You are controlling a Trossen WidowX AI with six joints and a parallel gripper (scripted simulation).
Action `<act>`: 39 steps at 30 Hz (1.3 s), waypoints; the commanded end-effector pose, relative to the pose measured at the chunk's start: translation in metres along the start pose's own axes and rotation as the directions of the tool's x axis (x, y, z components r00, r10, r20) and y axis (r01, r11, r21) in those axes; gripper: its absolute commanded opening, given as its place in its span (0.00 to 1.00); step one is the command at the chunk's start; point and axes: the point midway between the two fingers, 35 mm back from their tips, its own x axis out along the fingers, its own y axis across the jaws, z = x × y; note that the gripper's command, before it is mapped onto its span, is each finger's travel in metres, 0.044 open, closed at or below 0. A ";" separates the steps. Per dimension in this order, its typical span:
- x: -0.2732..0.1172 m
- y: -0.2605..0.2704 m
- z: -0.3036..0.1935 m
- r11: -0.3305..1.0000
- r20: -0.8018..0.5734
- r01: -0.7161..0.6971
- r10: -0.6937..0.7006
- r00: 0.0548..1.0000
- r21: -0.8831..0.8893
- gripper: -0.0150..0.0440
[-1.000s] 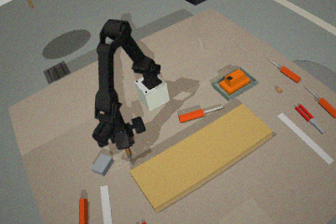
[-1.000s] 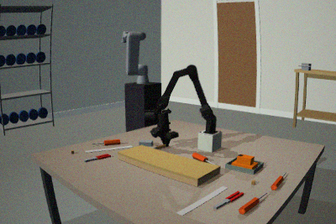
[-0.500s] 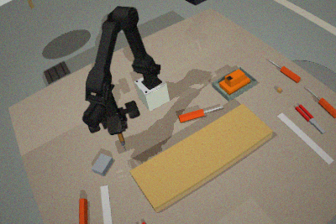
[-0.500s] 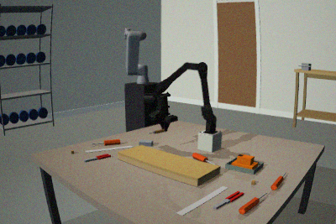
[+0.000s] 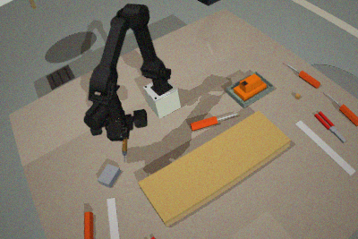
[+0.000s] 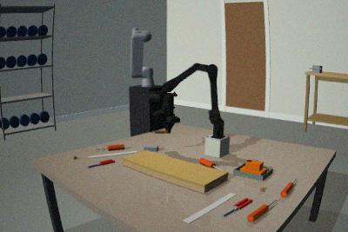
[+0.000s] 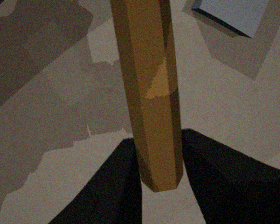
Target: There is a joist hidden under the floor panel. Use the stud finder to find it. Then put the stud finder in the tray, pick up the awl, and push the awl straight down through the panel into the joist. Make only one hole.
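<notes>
The gripper (image 5: pixel 123 138) (image 7: pixel 158 140) is shut on the awl's wooden handle, above the table behind the panel's left end. The awl (image 5: pixel 124 146) (image 7: pixel 158 120) has a brown faceted handle; its metal tip shows in the top view, pointing toward the lower edge of that view. The fingers hold it near the handle's butt end. The floor panel (image 5: pixel 215 167) (image 6: pixel 174 171) is a long yellow board lying flat, apart from the awl; no hole can be made out in it. The orange stud finder (image 5: pixel 251 87) (image 6: pixel 254 168) sits in the grey-green tray (image 5: pixel 245 103) (image 6: pixel 249 175). The joist is hidden.
A grey block (image 5: pixel 109 174) (image 6: pixel 151 148) lies near the awl. An orange-handled screwdriver (image 5: pixel 204 123) (image 6: pixel 207 162) lies behind the panel. The arm's white base block (image 5: pixel 165 106) (image 6: pixel 217 147) stands at the back. More screwdrivers, red-handled tools and white strips (image 5: pixel 326 148) (image 6: pixel 210 208) lie around the panel.
</notes>
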 end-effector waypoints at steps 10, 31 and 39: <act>0.001 0.002 0.027 0.887 0.210 -0.144 0.055 0.976 0.438 0.25; -0.014 0.002 0.067 0.353 0.514 -0.524 0.128 0.848 0.775 0.25; -0.025 0.002 0.079 0.095 0.612 -0.628 0.157 0.775 0.772 0.25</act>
